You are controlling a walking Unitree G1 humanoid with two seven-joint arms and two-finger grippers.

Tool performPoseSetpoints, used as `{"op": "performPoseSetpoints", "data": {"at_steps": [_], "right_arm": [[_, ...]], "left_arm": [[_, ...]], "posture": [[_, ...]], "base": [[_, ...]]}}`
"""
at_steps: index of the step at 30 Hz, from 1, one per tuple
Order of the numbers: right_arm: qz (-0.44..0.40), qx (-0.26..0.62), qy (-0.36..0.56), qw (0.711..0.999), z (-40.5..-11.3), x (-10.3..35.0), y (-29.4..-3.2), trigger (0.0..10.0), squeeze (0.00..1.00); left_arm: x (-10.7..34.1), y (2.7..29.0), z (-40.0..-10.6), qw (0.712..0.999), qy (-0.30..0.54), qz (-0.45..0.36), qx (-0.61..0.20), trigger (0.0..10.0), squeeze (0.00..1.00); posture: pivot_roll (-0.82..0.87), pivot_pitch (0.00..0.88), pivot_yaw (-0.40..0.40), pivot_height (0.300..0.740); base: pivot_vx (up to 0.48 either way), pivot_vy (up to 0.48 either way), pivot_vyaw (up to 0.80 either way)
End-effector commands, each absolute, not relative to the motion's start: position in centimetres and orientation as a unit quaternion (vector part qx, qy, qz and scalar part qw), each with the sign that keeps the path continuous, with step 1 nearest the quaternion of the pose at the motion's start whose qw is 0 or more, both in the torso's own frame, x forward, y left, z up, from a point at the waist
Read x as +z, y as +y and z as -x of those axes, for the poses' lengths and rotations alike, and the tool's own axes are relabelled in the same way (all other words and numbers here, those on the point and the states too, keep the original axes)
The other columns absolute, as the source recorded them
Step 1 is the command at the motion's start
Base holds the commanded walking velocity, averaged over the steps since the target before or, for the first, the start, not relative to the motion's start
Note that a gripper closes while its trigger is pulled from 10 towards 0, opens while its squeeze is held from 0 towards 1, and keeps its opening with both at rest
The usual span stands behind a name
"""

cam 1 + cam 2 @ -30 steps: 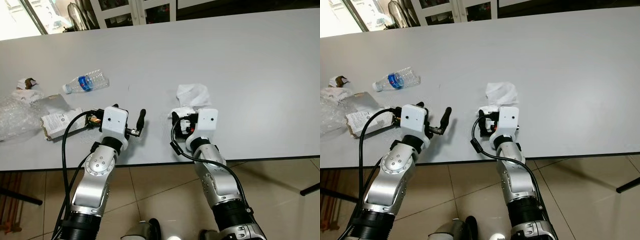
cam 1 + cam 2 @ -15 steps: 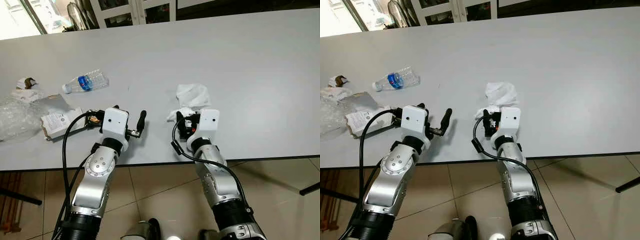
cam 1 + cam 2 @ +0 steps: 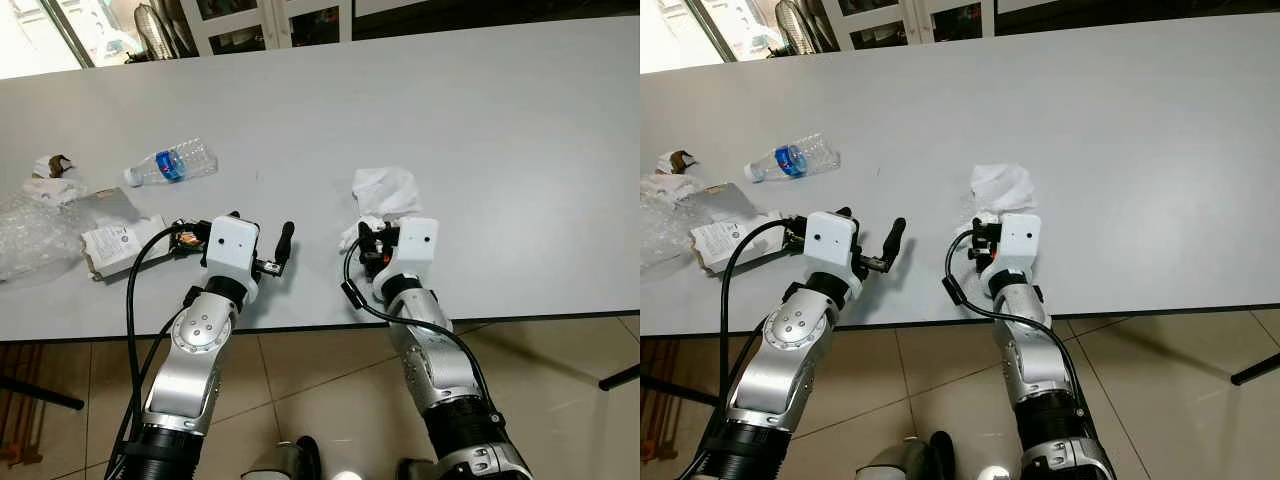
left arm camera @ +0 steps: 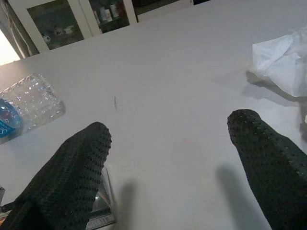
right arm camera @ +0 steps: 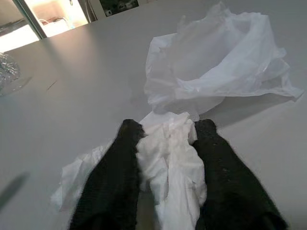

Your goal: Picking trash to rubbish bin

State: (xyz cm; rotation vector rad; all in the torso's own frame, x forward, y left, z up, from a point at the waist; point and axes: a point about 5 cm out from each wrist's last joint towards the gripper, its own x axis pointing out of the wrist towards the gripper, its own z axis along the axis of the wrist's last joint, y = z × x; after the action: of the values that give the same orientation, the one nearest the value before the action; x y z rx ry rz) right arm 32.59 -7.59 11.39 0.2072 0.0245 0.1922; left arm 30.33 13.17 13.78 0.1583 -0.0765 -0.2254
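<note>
At the far left of the white table (image 3: 480, 110), clear bubble wrap (image 3: 30, 235) is seen running off the picture's edge, with a crumpled scrap (image 3: 52, 167) behind it and a flattened printed packet (image 3: 112, 240) just beside it. A plastic water bottle (image 3: 172, 165) with a blue label is laid on its side a little farther in, apart from the packet. The left gripper (image 3: 262, 243) is held low over the table near its front edge, right of the packet; its fingers (image 4: 72, 177) are spread wide with bare tabletop between them.

A broad stretch of open table is left between the two arms. The right gripper (image 5: 168, 139) is placed close to the front edge as well, and its fingers (image 5: 115, 177) are pinched on a wad of white tissue (image 5: 170, 167), which is squeezed between the pads. A larger crumpled white plastic bag is lying on the table just beyond the pinched wad. To the right of that arm, and behind everything, the table surface is bare up to its far edge, where cabinet doors (image 3: 270, 20) are seen. Tiled floor (image 3: 560, 380) is visible below the front edge.
</note>
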Motion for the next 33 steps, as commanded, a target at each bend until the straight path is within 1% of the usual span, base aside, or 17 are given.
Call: {"op": "performPoseSetpoints", "data": {"at_steps": [1, 12, 20, 33], "right_arm": [[-0.109, 0.086, 0.057, 0.989, -32.1, 9.4, -7.7, 0.0, 0.00], [-0.103, 0.077, 0.055, 0.990, -32.0, 9.2, -8.1, 0.0, 0.00], [-0.092, 0.066, 0.045, 0.993, -31.4, 9.3, -8.8, 0.0, 0.00], [-0.036, 0.057, -0.028, 0.997, -30.2, 11.8, -9.9, 0.0, 0.00]], "left_arm": [[14.0, 13.4, -30.2, 0.990, -0.040, -0.081, -0.113, 10.0, 0.00], [14.0, 13.3, -30.4, 0.989, -0.042, -0.080, -0.113, 10.0, 0.00], [14.0, 13.3, -30.6, 0.990, -0.042, -0.078, -0.112, 10.0, 0.00], [14.2, 12.8, -31.0, 0.990, -0.047, -0.069, -0.115, 10.0, 0.00]], "posture": [[0.08, 0.183, 0.119, 0.740], [0.08, 0.171, 0.121, 0.740], [0.07, 0.159, 0.118, 0.740], [0.05, 0.144, 0.114, 0.740]], "base": [[0.000, 0.000, 0.00], [0.000, 0.000, 0.00], [0.000, 0.000, 0.00], [0.000, 0.000, 0.00]]}}
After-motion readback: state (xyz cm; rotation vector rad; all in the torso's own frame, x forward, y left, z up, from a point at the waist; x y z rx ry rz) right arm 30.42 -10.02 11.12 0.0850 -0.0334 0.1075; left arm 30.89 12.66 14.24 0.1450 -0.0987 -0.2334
